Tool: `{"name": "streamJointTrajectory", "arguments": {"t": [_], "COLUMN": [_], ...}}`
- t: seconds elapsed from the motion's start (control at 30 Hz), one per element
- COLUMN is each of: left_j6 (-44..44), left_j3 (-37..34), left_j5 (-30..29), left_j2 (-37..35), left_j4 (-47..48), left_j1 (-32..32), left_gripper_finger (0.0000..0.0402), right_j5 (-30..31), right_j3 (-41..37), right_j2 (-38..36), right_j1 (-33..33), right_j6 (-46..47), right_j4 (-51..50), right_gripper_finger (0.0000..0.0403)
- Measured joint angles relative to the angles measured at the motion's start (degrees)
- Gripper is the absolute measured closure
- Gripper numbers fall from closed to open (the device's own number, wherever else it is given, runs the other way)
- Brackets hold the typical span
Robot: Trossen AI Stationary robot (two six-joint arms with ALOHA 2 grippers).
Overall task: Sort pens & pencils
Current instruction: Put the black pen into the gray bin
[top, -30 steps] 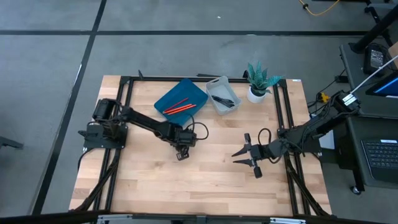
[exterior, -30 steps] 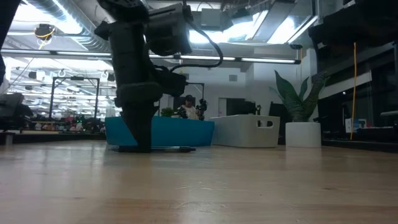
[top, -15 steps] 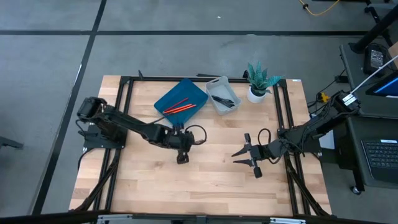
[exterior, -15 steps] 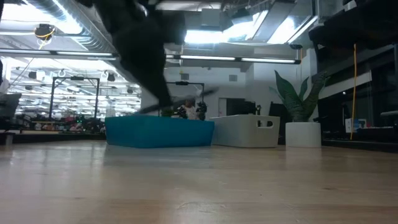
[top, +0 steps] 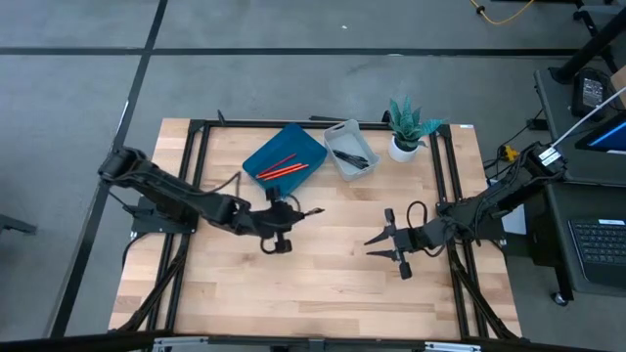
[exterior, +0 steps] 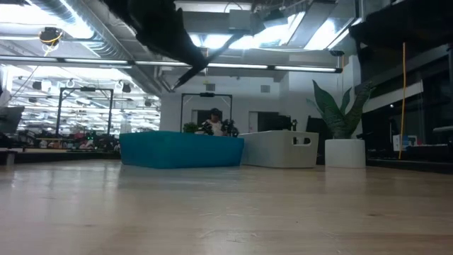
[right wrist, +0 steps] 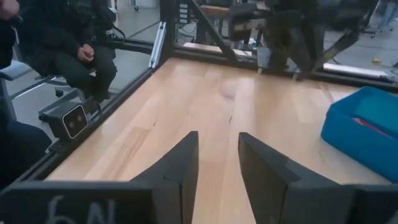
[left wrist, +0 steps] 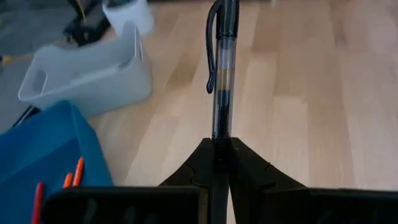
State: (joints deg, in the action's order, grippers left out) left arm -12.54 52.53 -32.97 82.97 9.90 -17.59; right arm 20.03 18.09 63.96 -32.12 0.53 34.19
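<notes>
My left gripper (top: pixel 293 213) hangs over the table's middle, in front of the blue tray (top: pixel 285 156), shut on a black pen (left wrist: pixel 222 68). Red and orange pencils (top: pixel 282 168) lie in the blue tray. More black pens (top: pixel 350 156) lie in the white bin (top: pixel 350 150) beside it. My right gripper (top: pixel 377 244) waits open above the table's right half, with nothing between its fingers (right wrist: pixel 186 165). My left gripper pinches the pen between its two fingertips, near the end without the clip (left wrist: pixel 219 140). The fingers (exterior: pixel 192 62) slant down from the table's left side. The pen (exterior: pixel 219 51) is lifted clear of the table and tilted, its clip end higher and toward the right.
A potted plant (top: pixel 409 127) stands at the back right, next to the white bin. Bare wood spreads across the table's near half (top: pixel 313 293). People sit beyond the table's edge in the right wrist view (right wrist: pixel 68 43).
My left gripper has risen from the table and tipped from pointing straight down to slanting, while its arm's elbow has drawn back past the table's left edge. The pen, which lay on the wood, has come up with it and now hangs clear.
</notes>
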Motion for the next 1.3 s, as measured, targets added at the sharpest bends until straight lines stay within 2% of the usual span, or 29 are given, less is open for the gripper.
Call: {"name": "streamJointTrajectory", "arguments": {"t": [0.13, 0.27, 0.4, 0.63, 0.77, 1.0, 1.3], "left_j6": [4.13, 8.60, 8.84, 11.48, 12.62, 13.24, 14.64], "left_j3": [-7.56, -14.28, -18.59, -18.77, -16.67, -12.25, -11.18], "left_j5": [2.45, 9.49, 15.97, 22.76, 27.53, 33.09, 35.52], "left_j2": [-2.65, -3.63, -3.11, 0.99, 4.32, 10.00, 11.00], "left_j4": [-15.09, -32.43, -41.86, -48.47, -50.94, -50.81, -50.76], "left_j1": [1.46, 4.30, 8.12, 11.60, 14.18, 17.13, 18.04], "left_gripper_finger": [0.0381, 0.0381, 0.0381, 0.0381, 0.0381, 0.0381, 0.0381], "right_j5": [0.00, -0.02, -0.02, -0.61, -6.34, -9.84, -15.42], "right_j3": [0.00, 0.00, 0.00, 0.00, 1.30, 6.96, 8.02], "right_j2": [-0.02, 0.00, 0.65, 7.20, 12.71, 18.66, 19.34], "right_j1": [0.05, 1.58, 4.40, 11.36, 15.78, 21.17, 25.32], "right_j6": [-0.99, -1.04, -1.14, -2.32, -4.23, -8.49, -8.50], "right_j4": [1.70, 3.19, 5.75, 15.16, 21.15, 21.16, 20.97], "right_gripper_finger": [0.0288, 0.0288, 0.0288, 0.0288, 0.0288, 0.0287, 0.0287]}}
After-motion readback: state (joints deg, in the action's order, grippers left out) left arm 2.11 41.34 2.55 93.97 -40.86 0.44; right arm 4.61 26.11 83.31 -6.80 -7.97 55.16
